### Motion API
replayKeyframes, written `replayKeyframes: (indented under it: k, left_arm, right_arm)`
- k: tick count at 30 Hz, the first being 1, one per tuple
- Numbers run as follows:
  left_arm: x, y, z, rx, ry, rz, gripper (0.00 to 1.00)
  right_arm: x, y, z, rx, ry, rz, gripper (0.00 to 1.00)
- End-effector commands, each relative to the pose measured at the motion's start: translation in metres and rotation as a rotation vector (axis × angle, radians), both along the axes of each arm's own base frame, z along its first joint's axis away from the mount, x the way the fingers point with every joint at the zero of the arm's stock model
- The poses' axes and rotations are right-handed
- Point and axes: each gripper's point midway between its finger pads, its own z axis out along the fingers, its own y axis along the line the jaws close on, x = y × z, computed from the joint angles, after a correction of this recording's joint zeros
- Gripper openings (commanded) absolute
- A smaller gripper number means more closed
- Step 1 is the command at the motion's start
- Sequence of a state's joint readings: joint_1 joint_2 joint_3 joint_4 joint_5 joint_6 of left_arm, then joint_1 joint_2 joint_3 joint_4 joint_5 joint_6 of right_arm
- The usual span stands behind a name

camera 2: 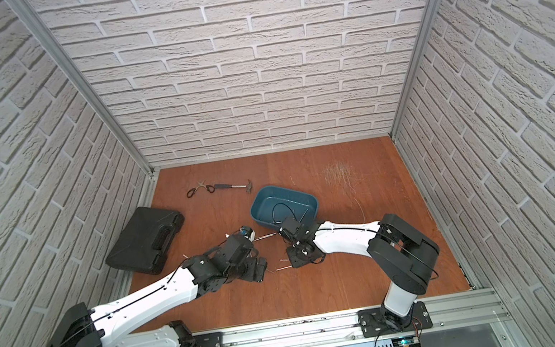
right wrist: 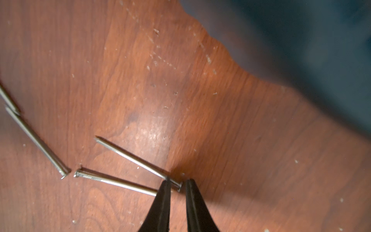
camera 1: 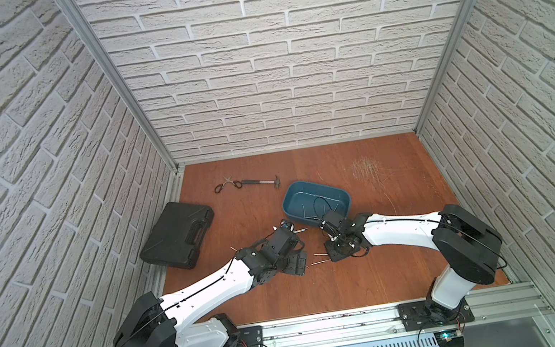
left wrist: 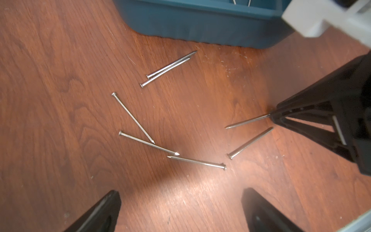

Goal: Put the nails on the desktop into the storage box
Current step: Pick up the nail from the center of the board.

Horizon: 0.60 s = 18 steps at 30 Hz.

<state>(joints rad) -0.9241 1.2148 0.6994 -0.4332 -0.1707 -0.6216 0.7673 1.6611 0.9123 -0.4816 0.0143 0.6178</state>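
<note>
In front of the storage box point(left wrist: 200, 26), a bit to its left, the left gripper point(left wrist: 180, 192) hangs wide open over the nails point(left wrist: 133, 118) scattered on the desktop point(left wrist: 60, 100). My guess is it's holding off so the arms don't clash. A couple of nails sit inside the box. Nearer the box's front wall, the right gripper point(right wrist: 178, 180) has its tips at a narrow slit around the head end of one nail point(right wrist: 130, 156). It's right down on the wood, since flat pins leave nothing else to grab. Can't tell if it's actually clamped.

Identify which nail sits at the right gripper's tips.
The nail whose head end lies between the right gripper's tips; the others lie clear of it.
</note>
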Motion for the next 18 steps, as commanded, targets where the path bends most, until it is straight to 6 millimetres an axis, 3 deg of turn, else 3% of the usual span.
replayKeyframes:
  k: [1,18]
  left_arm:
    - [0.0003,-0.0024,-0.0027,-0.007,-0.006,-0.008,0.98]
    - [-0.0008,-0.0023,-0.0069,-0.011,0.002,-0.004,0.98]
  right_arm:
    - [0.004,-0.0023,-0.004,-0.005,-0.011,-0.015,0.18]
    - [-0.0021,-0.0103,-0.009,-0.022,0.0,-0.017,0.05]
